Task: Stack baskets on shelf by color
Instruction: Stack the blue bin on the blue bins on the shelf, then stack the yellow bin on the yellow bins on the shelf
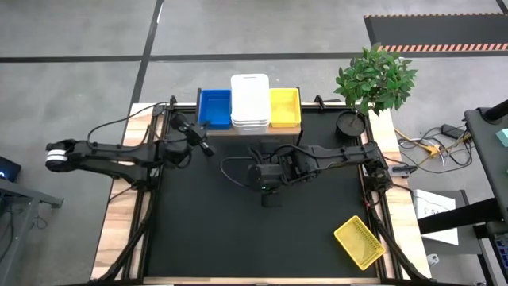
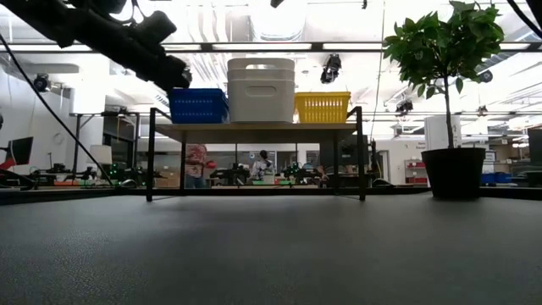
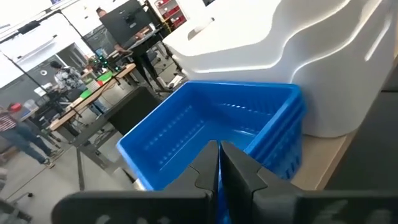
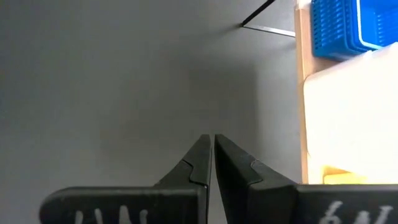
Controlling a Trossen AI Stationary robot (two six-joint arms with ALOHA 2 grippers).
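Note:
On the wooden shelf (image 1: pixel 295 129) at the table's far edge stand a blue basket stack (image 1: pixel 214 108), a taller white stack (image 1: pixel 249 102) and a yellow basket (image 1: pixel 285 107), each resting on its bottom. One more yellow basket (image 1: pixel 359 241) lies on the black table at the near right. My left gripper (image 3: pixel 219 148) is shut, just before and slightly above the blue stack's near left corner (image 2: pixel 182 91); no touch shows. My right gripper (image 4: pixel 212 138) is shut above the middle of the table, in front of the shelf, with nothing between its fingers.
A potted plant (image 1: pixel 373 79) stands at the far right corner, beside the shelf. The table's bare black top (image 1: pixel 206 230) stretches across the near left and the middle. People and benches show in the room beyond the shelf (image 2: pixel 254 131).

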